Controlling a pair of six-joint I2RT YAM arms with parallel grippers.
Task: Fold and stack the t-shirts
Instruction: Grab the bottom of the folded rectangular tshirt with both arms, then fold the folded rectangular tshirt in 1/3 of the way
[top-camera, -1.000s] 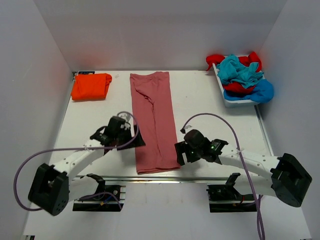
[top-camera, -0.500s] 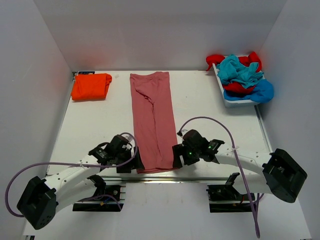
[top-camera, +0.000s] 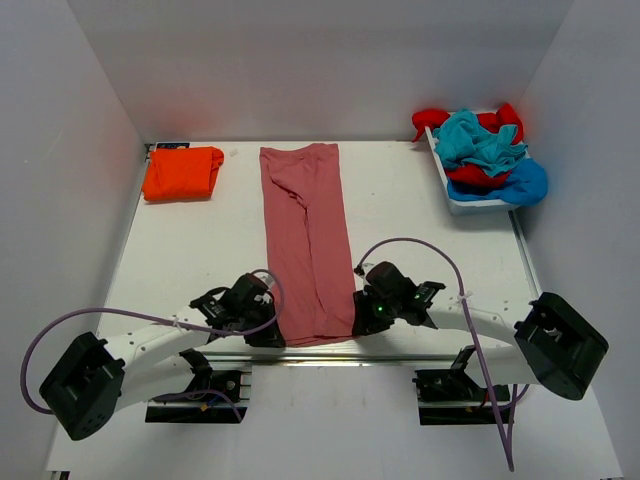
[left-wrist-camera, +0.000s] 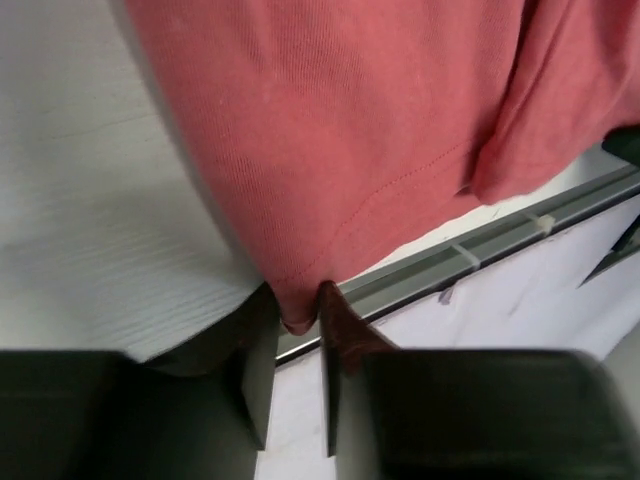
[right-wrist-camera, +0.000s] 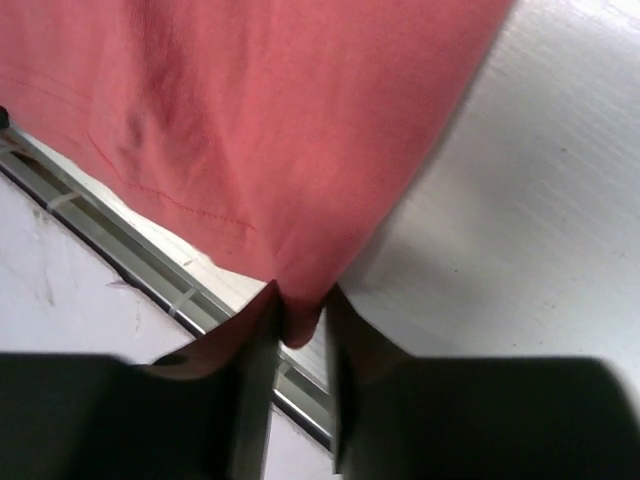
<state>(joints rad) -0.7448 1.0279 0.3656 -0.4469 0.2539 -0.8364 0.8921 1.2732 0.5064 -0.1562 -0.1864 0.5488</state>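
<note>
**Near edge.** The left gripper and the right gripper are each clenched on one near hem corner of the dusty pink-red cotton t-shirt. The shirt is folded into a long narrow strip that runs away from the arms along the white table. Its pinched corners sit just beyond the grey metal rail.

**Handling.** The cloth is judged light, limp and not slippery. It will sag between two holds, so this paired corner grip suits carrying the hem toward the collar end.

**Room.** Bare tabletop flanks the shirt on both sides. Well to the left of the shirt's far end lies a folded bright orange t-shirt. Well to its right, a white plastic tray holds crumpled red, teal and blue t-shirts. White walls stand just behind the collar end.
</note>
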